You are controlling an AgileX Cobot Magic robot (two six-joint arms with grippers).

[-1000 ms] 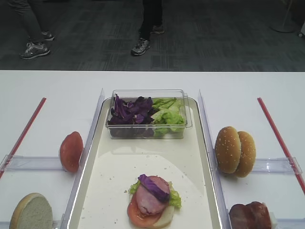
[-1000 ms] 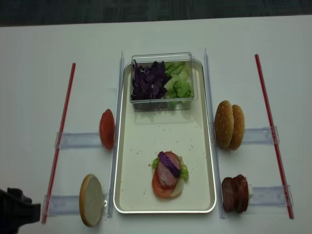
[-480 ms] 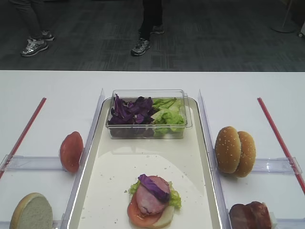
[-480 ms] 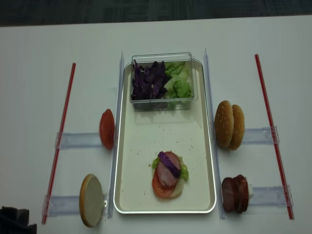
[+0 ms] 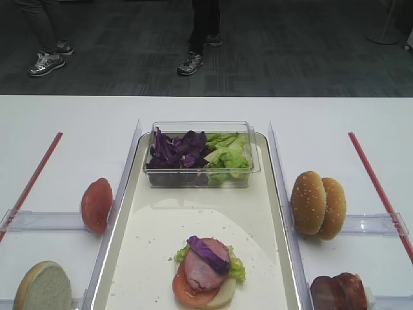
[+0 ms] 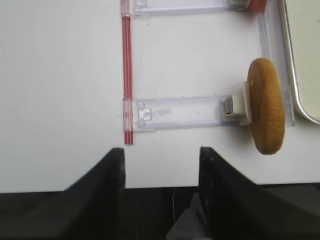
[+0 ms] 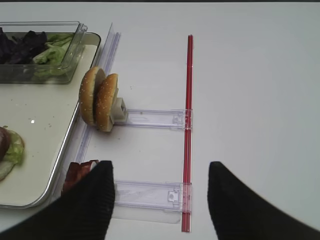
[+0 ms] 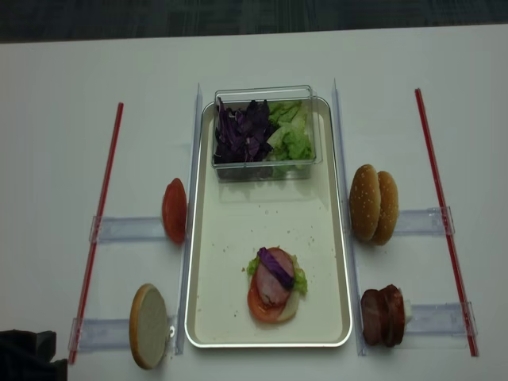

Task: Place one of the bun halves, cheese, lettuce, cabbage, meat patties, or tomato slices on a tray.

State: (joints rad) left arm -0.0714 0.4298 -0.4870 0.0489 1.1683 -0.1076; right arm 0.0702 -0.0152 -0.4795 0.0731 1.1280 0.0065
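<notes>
The left pincer [image 6: 160, 172] stood wide and empty at the near bench [image 6: 60, 75] edge, with the pale-faced bun half [image 6: 267, 112] ahead of it and to its right, propped on a clear holder. The right pincer [image 7: 160, 200] was wide and empty too — seeded buns [image 7: 99, 102] ahead to its left. On the tray [image 8: 230, 262], the cabbage [image 8: 275, 260] topped the stack. Risk, as I judge it: a skewed grab on an upright bun could tip it off its holder — or nudge the stack.
</notes>
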